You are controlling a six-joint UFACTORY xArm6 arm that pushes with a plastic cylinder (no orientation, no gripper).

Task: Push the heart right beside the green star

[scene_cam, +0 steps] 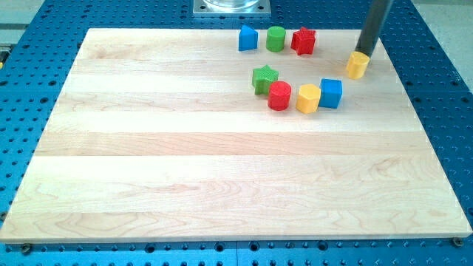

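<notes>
**Tip at the yellow heart, far right of the board**

No containers show; every block sits loose on the wooden board (222, 170). My tip (365, 54) has no claw to open or close. It touches the far edge of the yellow heart (357, 65), a small, glossy, lobed block. The green star (264, 78) lies well apart to the left. Just beside the star run a red cylinder (279, 96), a yellow hexagonal block (308, 97) and a blue cube (331, 93). Farther back stand a blue block (247, 38), a green cylinder (276, 38) and a red star (303, 41).
</notes>
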